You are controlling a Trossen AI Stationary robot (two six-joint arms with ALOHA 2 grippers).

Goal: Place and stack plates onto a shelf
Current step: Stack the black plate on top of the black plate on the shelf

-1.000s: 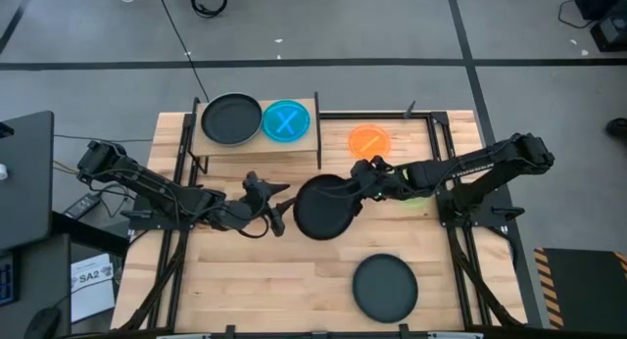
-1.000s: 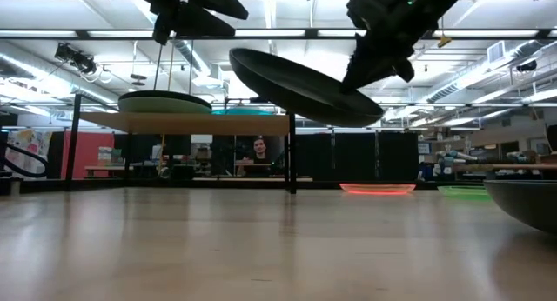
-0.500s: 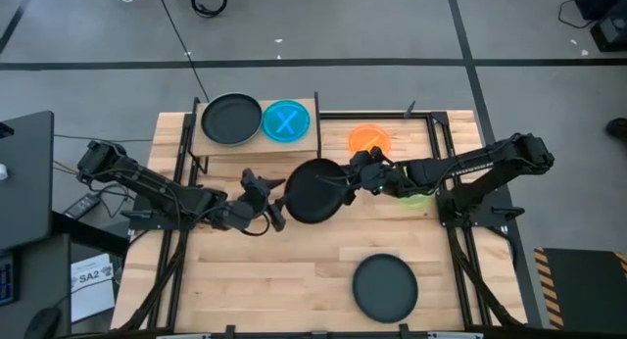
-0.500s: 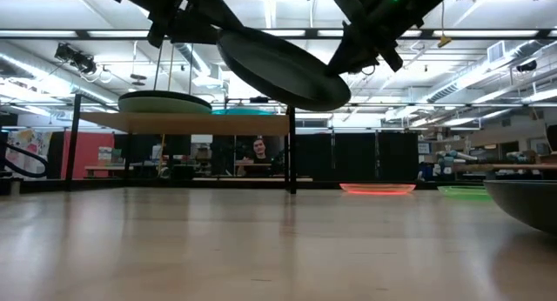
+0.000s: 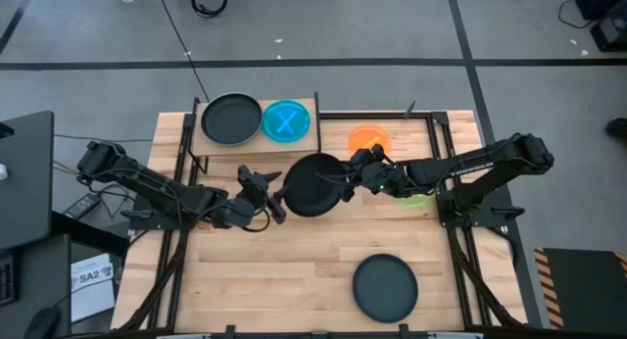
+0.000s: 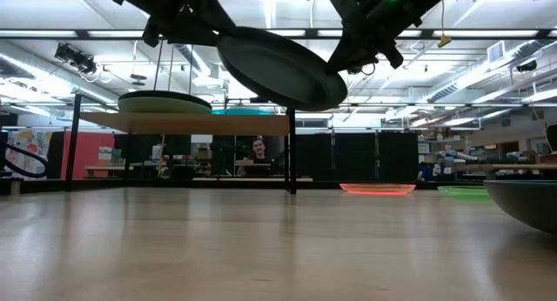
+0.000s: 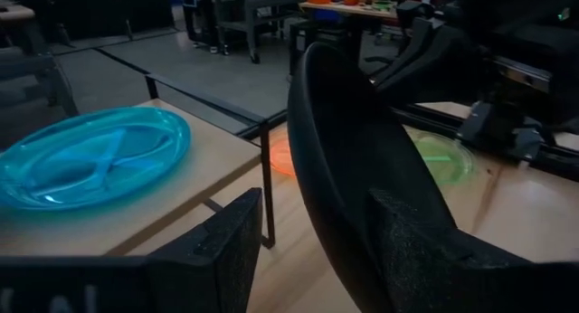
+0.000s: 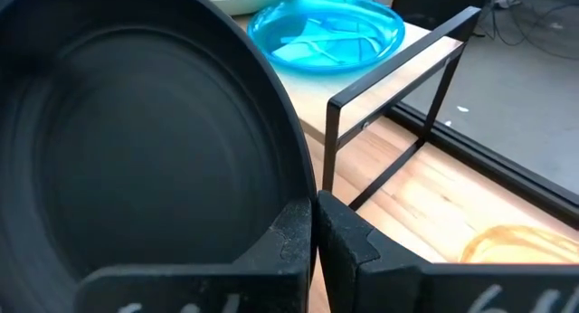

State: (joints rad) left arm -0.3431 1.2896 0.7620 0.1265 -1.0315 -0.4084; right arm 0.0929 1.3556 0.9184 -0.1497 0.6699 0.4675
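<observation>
A black plate (image 5: 313,185) hangs tilted above the table's middle, with my right gripper (image 5: 345,179) shut on it. My left gripper (image 5: 277,197) is open, one finger on each side of the plate's opposite rim (image 7: 330,159). A gap shows beside one finger (image 7: 217,250); whether the other touches, I cannot tell. The shelf (image 5: 304,143) at the far left carries a dark plate with a pale rim (image 5: 232,119) and a blue plate (image 5: 286,121), both flat on its board. My right gripper pinches the black plate's rim (image 8: 303,200) between its two fingers, on the side toward the table's right. The fingers come from the right, slanting slightly down. The plate is lifted clear and tilted, its rim toward the left arm higher (image 6: 235,42).
An orange plate (image 5: 369,140) lies on the table right of the shelf. A bright green one (image 5: 419,198) lies under the right arm, and another black plate (image 5: 385,287) lies near the front edge. The shelf's black legs (image 8: 335,141) stand close beyond the held plate.
My right gripper has carried the black plate toward the far edge and a little left, nearer the shelf and my left gripper. It has tipped the plate as it went. My left gripper has turned toward the plate, so its fingers now stand on either side of the rim.
</observation>
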